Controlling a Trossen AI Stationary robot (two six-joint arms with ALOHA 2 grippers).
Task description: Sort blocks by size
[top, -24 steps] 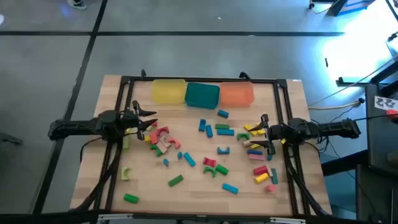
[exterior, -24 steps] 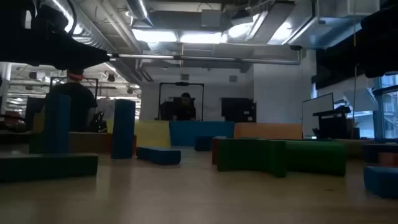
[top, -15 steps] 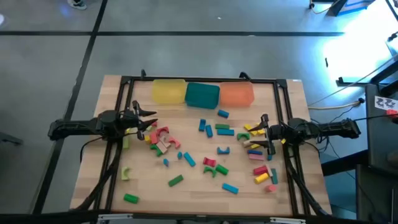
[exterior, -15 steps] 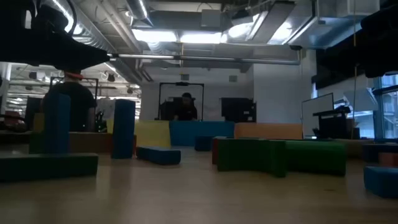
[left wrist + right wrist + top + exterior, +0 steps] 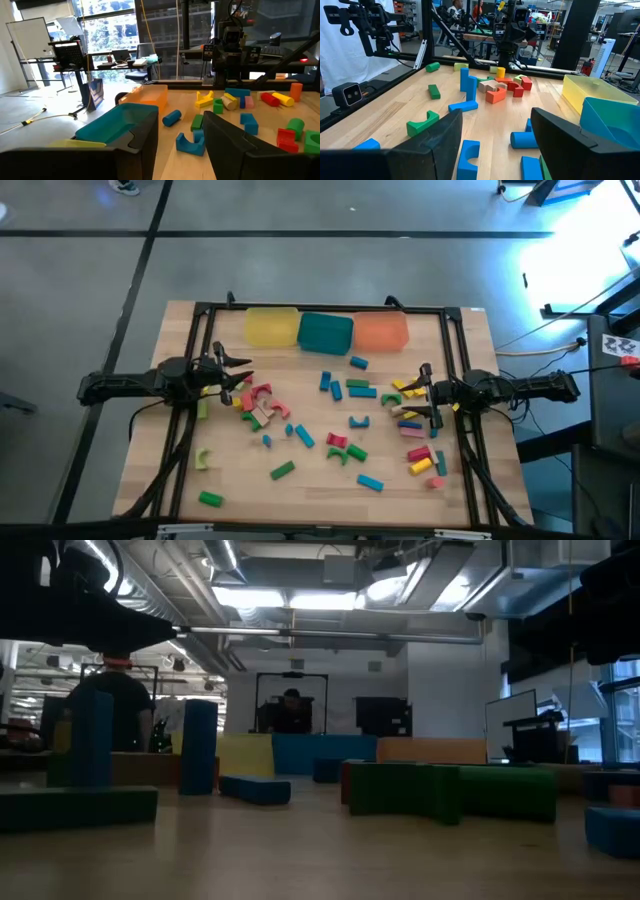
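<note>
Several small blocks lie scattered on the wooden table: a red, pink and tan cluster [image 5: 258, 406] at the left, blue and green ones [image 5: 340, 388] in the middle, yellow, red and pink ones [image 5: 415, 425] at the right. My left gripper [image 5: 243, 375] is open and empty, above the table beside the left cluster; its dark fingers [image 5: 145, 142] frame its wrist view. My right gripper [image 5: 418, 392] is open and empty at the right cluster; its fingers [image 5: 445, 135] frame its wrist view.
Three trays stand in a row at the table's far edge: yellow [image 5: 271, 327], teal [image 5: 326, 333] and orange [image 5: 380, 330]. A black frame [image 5: 320, 308] runs round the table. Green blocks [image 5: 210, 498] lie near the front left. A person [image 5: 292, 710] sits in the room behind.
</note>
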